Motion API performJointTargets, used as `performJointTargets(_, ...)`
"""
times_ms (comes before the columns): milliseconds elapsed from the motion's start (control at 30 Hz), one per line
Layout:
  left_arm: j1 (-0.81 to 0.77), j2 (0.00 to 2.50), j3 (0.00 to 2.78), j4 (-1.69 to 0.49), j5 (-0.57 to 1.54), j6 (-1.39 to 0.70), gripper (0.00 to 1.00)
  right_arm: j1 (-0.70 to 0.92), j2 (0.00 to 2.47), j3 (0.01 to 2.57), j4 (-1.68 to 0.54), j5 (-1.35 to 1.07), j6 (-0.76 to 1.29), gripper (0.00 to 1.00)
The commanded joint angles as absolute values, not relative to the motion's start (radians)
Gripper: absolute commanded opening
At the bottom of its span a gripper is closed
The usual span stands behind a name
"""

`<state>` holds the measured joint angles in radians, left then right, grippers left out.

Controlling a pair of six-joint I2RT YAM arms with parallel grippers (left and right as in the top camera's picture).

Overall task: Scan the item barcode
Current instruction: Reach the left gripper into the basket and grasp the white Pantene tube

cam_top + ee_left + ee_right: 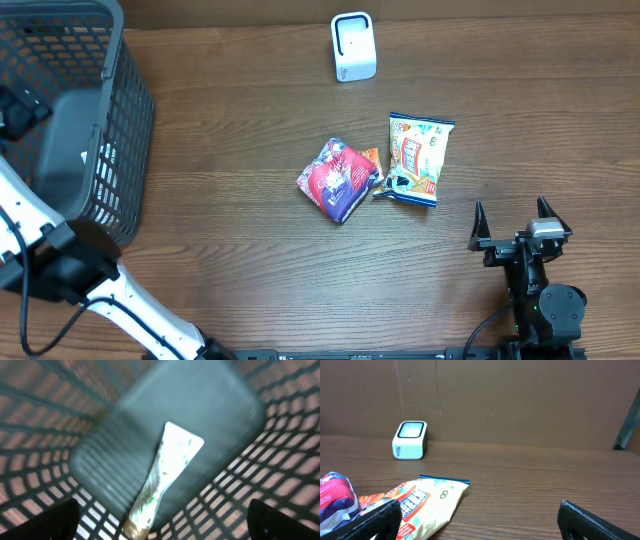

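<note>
1. A red and purple snack bag (pixel 338 178) lies flat near the middle of the brown table (pixel 230 230).
2. A yellow and white snack bag (pixel 418 158) lies just to its right. A small orange packet (pixel 372 158) peeks out between them.
3. The white scanner (pixel 353 46) stands by the far edge of the table, well apart from the bags.
4. A white tube (pixel 170 467) lies inside the dark wire basket (pixel 130 110) on the left side.
5. The left gripper (pixel 162 507) hangs over the basket, above the tube. Its fingers (pixel 45 522) are spread wide and hold nothing.
6. The right gripper (pixel 510 215) is near the yellow bag but not touching it. Its fingers (pixel 375 520) are wide apart too, with nothing in them.
</note>
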<state>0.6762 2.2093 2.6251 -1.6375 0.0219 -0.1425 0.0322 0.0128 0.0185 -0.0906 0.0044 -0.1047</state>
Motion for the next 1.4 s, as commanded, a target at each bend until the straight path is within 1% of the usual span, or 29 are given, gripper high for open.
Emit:
performJointTargets(0, 0.678, 2.281, 2.622, -1.675, 0.046, -0.088, 0.95, 0.028, 0.004, 0.008, -0.084, 0.006, -0.105, 1.00)
performJointTargets(33, 0.675, 2.297, 2.622, -1.684, 0.046, -0.081, 0.94, 0.028, 0.004, 0.008, -0.084, 0.006, -0.105, 1.00)
performJointTargets(167, 0.665, 2.336, 2.612, -1.690, 0.050, -0.067, 0.94, 0.028, 0.004, 0.008, -0.084, 0.006, -0.106, 1.00)
performJointTargets(200, 0.660, 2.337, 2.597, -1.689, 0.046, -0.066, 0.99, 0.028, 0.004, 0.008, -0.084, 0.006, -0.105, 1.00)
performJointTargets(233, 0.655, 2.337, 2.580, -1.690, 0.038, -0.066, 1.00, 0.028, 0.004, 0.008, -0.084, 0.006, -0.105, 1.00)
performJointTargets(633, 0.652, 2.325, 2.415, -1.690, 0.038, -0.051, 1.00, 0.028, 0.004, 0.008, -0.084, 0.006, -0.106, 1.00)
performJointTargets(833, 0.652, 2.325, 2.403, -1.671, 0.053, -0.001, 1.00, 0.028, 0.004, 0.008, -0.084, 0.006, -0.106, 1.00)
performJointTargets(1067, 0.651, 2.325, 2.387, -1.667, 0.054, 0.009, 1.00, 0.028, 0.004, 0.008, -0.084, 0.006, -0.106, 1.00)
performJointTargets(1367, 0.648, 2.325, 2.202, -1.552, 0.052, 0.046, 1.00, 0.028, 0.004, 0.008, -0.084, 0.006, -0.106, 1.00)
